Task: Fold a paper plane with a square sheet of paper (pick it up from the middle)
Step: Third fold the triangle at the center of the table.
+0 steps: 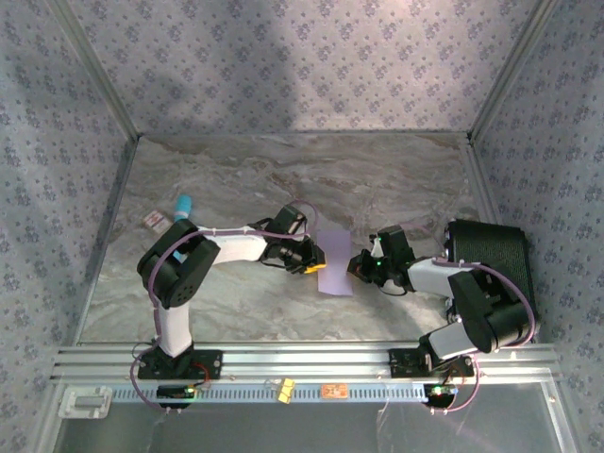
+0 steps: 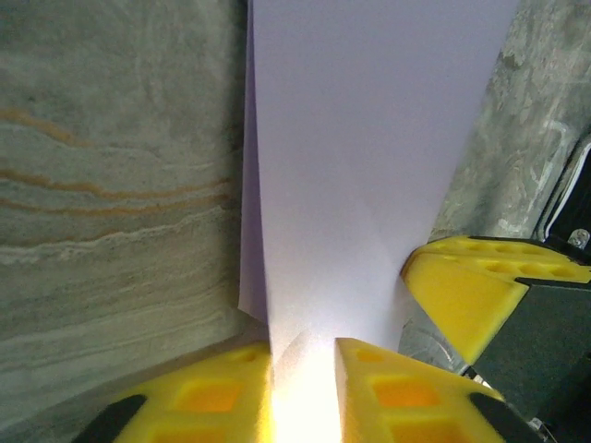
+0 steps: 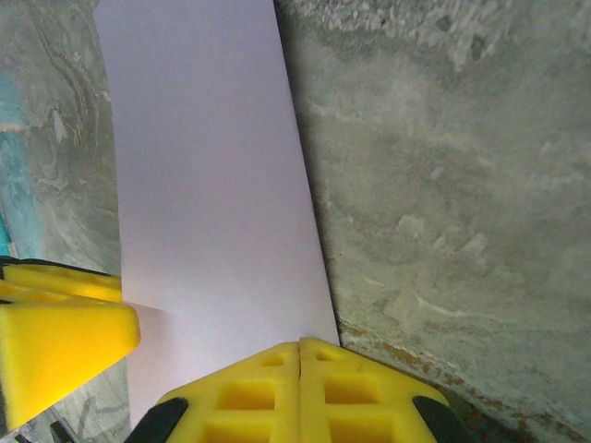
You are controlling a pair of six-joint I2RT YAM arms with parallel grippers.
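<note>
The square sheet of paper (image 1: 334,260) is lavender and lies on the marble table between both arms as a tall narrow rectangle, apparently folded. In the left wrist view the paper (image 2: 369,157) runs up from between my yellow fingers (image 2: 199,401), with a fold line on its left side. My left gripper (image 2: 303,369) is still partly open and closing at its left edge, the sheet between its fingers. My right gripper (image 3: 302,349) is shut, pads touching, with its tip at the sheet's (image 3: 208,185) right edge and nothing seen between them. Each wrist view also shows the other gripper's yellow finger (image 3: 55,341).
A black case (image 1: 491,257) stands at the right by the right arm. A teal object (image 1: 184,203) and a small card (image 1: 154,221) lie at the left near the wall. Patterned walls close in three sides of the table (image 1: 283,170).
</note>
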